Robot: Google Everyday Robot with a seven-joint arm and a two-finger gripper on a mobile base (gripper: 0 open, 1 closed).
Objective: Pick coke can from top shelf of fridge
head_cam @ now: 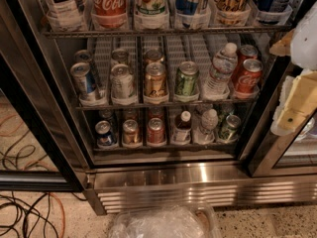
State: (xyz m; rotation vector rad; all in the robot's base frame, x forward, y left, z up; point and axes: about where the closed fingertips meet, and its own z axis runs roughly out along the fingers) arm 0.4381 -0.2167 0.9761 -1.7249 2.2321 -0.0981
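We see a pale speckled floor (270, 222) running across the near edge of the scene. The fridge (198, 175) stands on it, its steel base and vent grille (208, 195) meeting the floor from left of centre to the right edge. On the left, loose black cables (20, 214) lie in loops on the floor, with an orange cable (59, 212) curving among them. At near centre, just in front of the grille, sits a clear plastic tub (163, 223) with crumpled film in it. The gripper (297, 103) hangs at the far right, well above the floor.
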